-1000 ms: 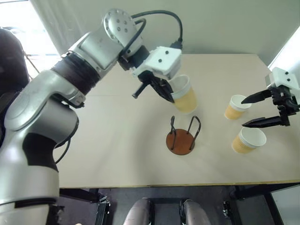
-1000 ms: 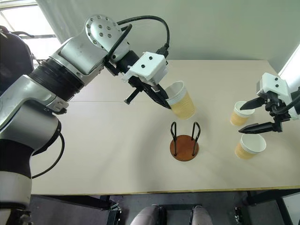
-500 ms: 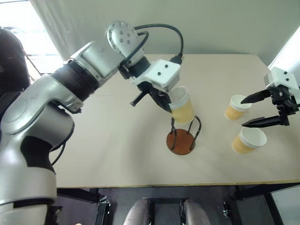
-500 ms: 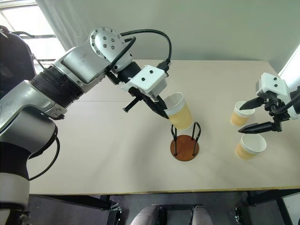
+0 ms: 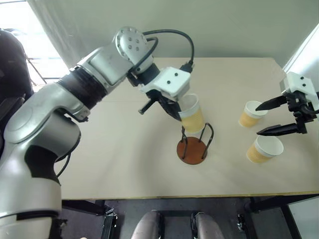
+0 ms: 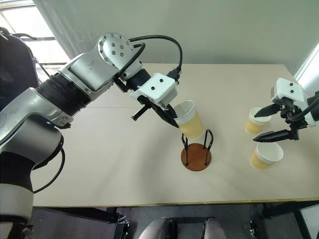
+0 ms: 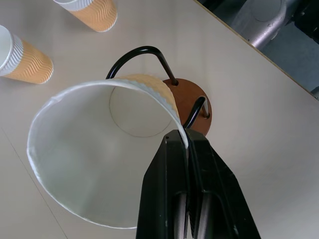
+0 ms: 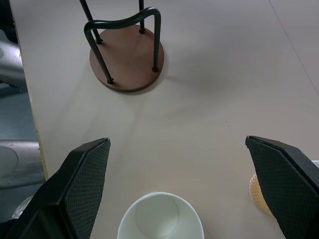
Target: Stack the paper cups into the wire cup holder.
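The left gripper [image 6: 175, 119] pinches one paper cup [image 6: 189, 120] tilted just above the wire cup holder [image 6: 197, 150] mid-table, two more cups [image 6: 264, 154] sit right under the wide-open right gripper [image 6: 261, 126], beige table [image 6: 114, 164], pale wall [image 6: 234, 30] behind.

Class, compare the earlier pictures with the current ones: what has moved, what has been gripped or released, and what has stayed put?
The left gripper, still shut on a paper cup, carried it down and toward the wire cup holder; its bottom now hangs between the wire loops. Nothing was released. The open right gripper, the two cups on the table and the holder stayed put.
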`<state>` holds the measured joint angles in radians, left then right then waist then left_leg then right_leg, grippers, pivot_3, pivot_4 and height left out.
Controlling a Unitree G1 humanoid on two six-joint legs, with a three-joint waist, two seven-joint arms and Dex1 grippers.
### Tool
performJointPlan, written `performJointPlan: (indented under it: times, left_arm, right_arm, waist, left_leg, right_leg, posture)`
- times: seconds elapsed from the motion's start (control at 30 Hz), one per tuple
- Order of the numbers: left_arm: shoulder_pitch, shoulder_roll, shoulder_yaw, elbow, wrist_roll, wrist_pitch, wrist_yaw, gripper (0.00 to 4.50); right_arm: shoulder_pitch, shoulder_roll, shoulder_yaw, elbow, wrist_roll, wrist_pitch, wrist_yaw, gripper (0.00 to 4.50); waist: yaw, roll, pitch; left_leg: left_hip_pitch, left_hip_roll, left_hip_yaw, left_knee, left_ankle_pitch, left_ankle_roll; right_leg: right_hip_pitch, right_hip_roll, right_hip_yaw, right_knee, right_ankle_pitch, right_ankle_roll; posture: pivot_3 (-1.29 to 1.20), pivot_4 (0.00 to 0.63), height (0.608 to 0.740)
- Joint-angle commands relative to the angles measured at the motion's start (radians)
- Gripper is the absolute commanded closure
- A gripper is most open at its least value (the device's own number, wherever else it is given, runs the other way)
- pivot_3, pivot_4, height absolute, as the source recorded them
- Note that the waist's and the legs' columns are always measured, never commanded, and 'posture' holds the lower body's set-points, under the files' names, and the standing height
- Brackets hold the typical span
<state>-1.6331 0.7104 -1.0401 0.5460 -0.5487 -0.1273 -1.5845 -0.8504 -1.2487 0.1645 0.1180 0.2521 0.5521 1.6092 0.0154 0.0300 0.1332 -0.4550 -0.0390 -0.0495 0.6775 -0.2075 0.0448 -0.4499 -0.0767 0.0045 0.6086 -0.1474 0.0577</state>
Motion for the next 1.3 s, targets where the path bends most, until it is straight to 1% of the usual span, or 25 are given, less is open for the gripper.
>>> performJointPlan:
  times: [0.03,0.13,0.4,0.43,0.5,0.53,0.6,0.67,0.73,0.87,0.93,1.07,1.1,1.17,1.23,1.3]
  left_arm:
    - [-0.016,-0.012,0.028,0.013,0.022,-0.023,-0.030,4.48]
    - [-0.022,-0.009,0.020,0.010,0.008,-0.011,-0.030,3.88]
    - [-0.027,-0.015,0.036,-0.004,-0.013,0.023,-0.030,1.12]
    - [-0.028,-0.019,0.044,-0.003,-0.021,0.037,-0.030,0.69]
    - [-0.027,-0.025,0.059,0.001,-0.033,0.055,-0.030,0.05]
    - [-0.024,-0.039,0.085,0.012,-0.042,0.067,-0.030,0.05]
    - [-0.019,-0.092,0.178,0.064,-0.072,0.135,-0.030,0.05]
    - [-0.009,-0.162,0.317,0.145,-0.075,0.192,-0.028,0.05]
    - [0.011,-0.194,0.436,0.188,-0.080,0.240,-0.010,0.05]
    - [0.050,-0.211,0.609,0.210,-0.058,0.371,0.055,0.05]
    - [0.091,-0.199,0.689,0.196,-0.054,0.433,0.098,0.05]
    - [0.193,-0.175,0.782,0.112,0.001,0.450,0.164,0.05]
    - [0.212,-0.175,0.796,0.097,0.017,0.431,0.162,0.05]
    - [0.240,-0.167,0.783,0.095,0.097,0.341,0.144,0.05]
    - [0.240,-0.170,0.806,0.091,0.081,0.432,0.115,0.05]
    - [0.241,-0.179,0.843,0.086,0.060,0.490,0.114,0.05]
  right_arm:
    - [-0.019,-0.012,-0.034,-0.006,0.000,-0.010,0.005,0.00]
    - [-0.020,-0.010,-0.033,-0.006,-0.002,-0.009,0.005,0.00]
    - [-0.020,-0.006,-0.028,0.002,-0.010,-0.017,0.005,0.00]
    - [-0.020,-0.004,-0.027,0.002,-0.012,-0.018,0.005,0.00]
    - [-0.019,-0.001,-0.028,0.003,-0.015,-0.020,0.004,0.00]
    - [-0.018,0.001,-0.028,0.003,-0.017,-0.020,0.002,0.00]
    - [-0.012,0.005,-0.029,0.000,-0.020,-0.022,-0.005,0.00]
    - [-0.003,0.009,-0.030,-0.003,-0.026,-0.028,-0.016,0.00]
    - [-0.001,0.018,-0.031,0.007,-0.039,-0.045,-0.032,0.00]
    - [0.011,0.021,-0.032,0.015,-0.053,-0.072,-0.041,0.00]
    - [-0.001,0.035,-0.027,0.037,-0.066,-0.088,-0.053,0.00]
    - [-0.052,0.087,-0.010,0.099,-0.102,-0.121,-0.085,0.00]
    - [-0.065,0.102,-0.007,0.117,-0.113,-0.131,-0.096,0.00]
    - [-0.092,0.138,0.003,0.168,-0.147,-0.175,-0.128,0.00]
    - [-0.112,0.162,0.013,0.211,-0.170,-0.201,-0.132,0.00]
    - [-0.133,0.182,0.026,0.260,-0.203,-0.231,-0.138,0.00]
  waist:
    - [0.000,0.000,0.000]
    - [0.000,0.000,0.000]
    - [0.000,0.000,0.000]
    - [0.000,0.000,0.000]
    - [0.000,0.000,0.000]
    - [0.001,0.000,0.000]
    - [0.002,0.000,0.000]
    - [0.005,0.000,0.000]
    - [0.005,0.000,0.000]
    - [-0.002,0.000,0.000]
    - [-0.004,0.001,0.000]
    - [-0.008,0.001,0.000]
    - [-0.008,0.001,0.000]
    - [-0.008,0.002,0.000]
    - [-0.003,0.001,0.000]
    - [0.001,0.001,0.000]
  left_leg:
    - [0.000,0.000,0.000,0.000,0.000,0.000]
    - [0.000,0.000,0.000,0.000,0.000,0.000]
    - [0.000,0.000,-0.001,0.000,0.000,0.000]
    - [0.000,0.000,0.000,0.000,0.000,0.000]
    - [0.000,0.000,0.000,0.000,0.000,0.000]
    - [0.000,0.000,0.000,0.000,0.000,0.000]
    - [0.000,0.000,0.000,0.000,0.000,0.000]
    - [0.000,-0.001,0.000,0.001,0.000,0.000]
    - [0.000,-0.001,0.001,0.001,0.000,0.000]
    - [0.001,0.000,0.001,0.000,0.000,0.000]
    - [0.002,0.000,0.001,0.000,0.000,-0.001]
    - [0.003,0.001,0.002,-0.001,0.001,-0.002]
    - [0.003,0.000,0.002,-0.001,0.001,-0.002]
    - [0.002,0.000,0.001,0.000,0.001,-0.001]
    - [0.002,0.000,0.000,0.002,0.001,-0.001]
    - [0.001,0.000,0.000,0.002,0.001,0.000]
  right_leg:
    - [0.000,0.000,0.000,0.000,0.000,0.000]
    - [0.000,0.000,0.000,0.000,0.000,0.000]
    - [0.000,0.000,0.000,0.000,0.000,0.000]
    - [0.000,0.001,0.000,0.000,0.000,0.000]
    - [0.000,0.000,0.000,0.000,0.000,0.000]
    - [0.000,0.001,0.000,0.000,0.000,0.000]
    - [0.000,0.000,0.000,0.000,0.000,0.000]
    - [0.001,0.000,0.000,-0.001,0.000,0.001]
    - [0.001,0.000,0.000,-0.001,0.001,0.001]
    - [0.001,0.000,0.000,0.000,0.001,0.003]
    - [0.001,0.001,0.000,0.000,0.002,0.006]
    - [0.001,0.001,0.000,0.001,0.003,0.008]
    - [0.001,0.001,0.000,0.001,0.003,0.009]
    - [0.001,0.001,0.001,0.000,0.004,0.009]
    - [0.001,0.001,0.000,0.000,0.004,0.008]
    - [0.001,0.001,0.000,0.000,0.002,0.004]
  posture:
    - [0.00,0.150,0.740]
    - [0.00,0.150,0.740]
    - [0.00,0.150,0.740]
    - [0.00,0.150,0.740]
    - [0.00,0.150,0.740]
    - [0.00,0.150,0.740]
    - [0.00,0.150,0.740]
    - [0.00,0.150,0.740]
    - [0.00,0.150,0.740]
    - [0.00,0.150,0.740]
    - [0.00,0.150,0.740]
    - [0.00,0.150,0.740]
    - [0.00,0.150,0.740]
    - [0.00,0.150,0.740]
    - [0.00,0.150,0.740]
    - [0.00,0.150,0.740]
